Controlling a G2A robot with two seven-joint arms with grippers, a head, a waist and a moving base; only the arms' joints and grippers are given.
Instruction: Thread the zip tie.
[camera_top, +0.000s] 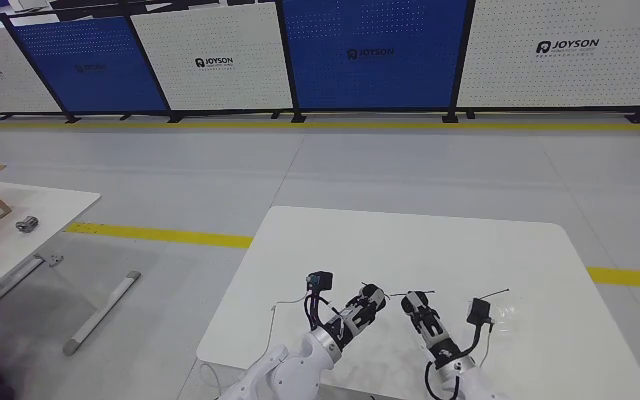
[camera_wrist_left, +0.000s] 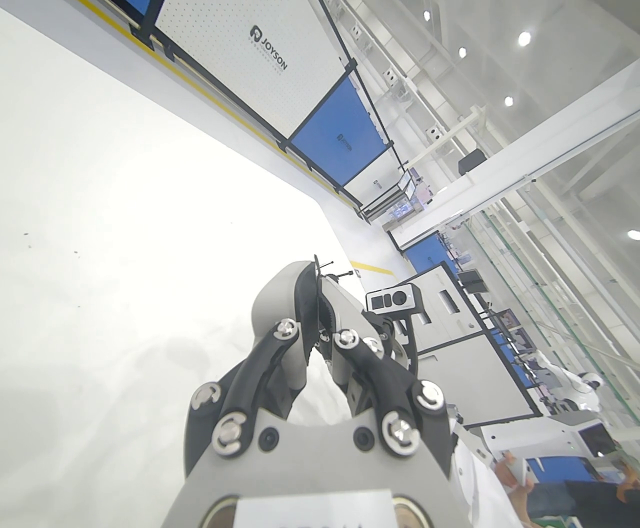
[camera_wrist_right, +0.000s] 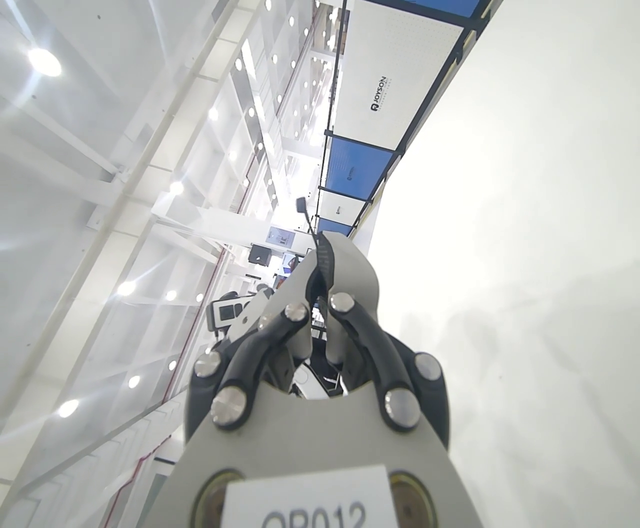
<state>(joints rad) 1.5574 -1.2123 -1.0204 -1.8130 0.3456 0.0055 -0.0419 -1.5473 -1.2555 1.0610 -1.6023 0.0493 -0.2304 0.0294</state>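
You have both grippers well up over the near edge of the white table (camera_top: 450, 240), close together and angled in toward each other. Your right gripper (camera_wrist_right: 320, 245) is closed down on the zip tie (camera_wrist_right: 301, 204). The black strap runs up between its two grey fingers, and the square head sticks out just past the tips on a short length of strap. Your left gripper (camera_wrist_left: 317, 272) is pinched tight as well. Its fingers (camera_wrist_left: 280, 300) meet with no gap between them, and a thin black sliver pokes out beyond the tips. That sliver looks like another part of the zip tie, though it is too fine in the left wrist view for you to tell which part. From the top view you can see a thin dark line crossing the small space between the two grippers, above the table top rather than lying on it. Off to the left, well apart from your work, a second white table (camera_top: 60, 200) holds a small grey object (camera_top: 27, 223) near its edge.
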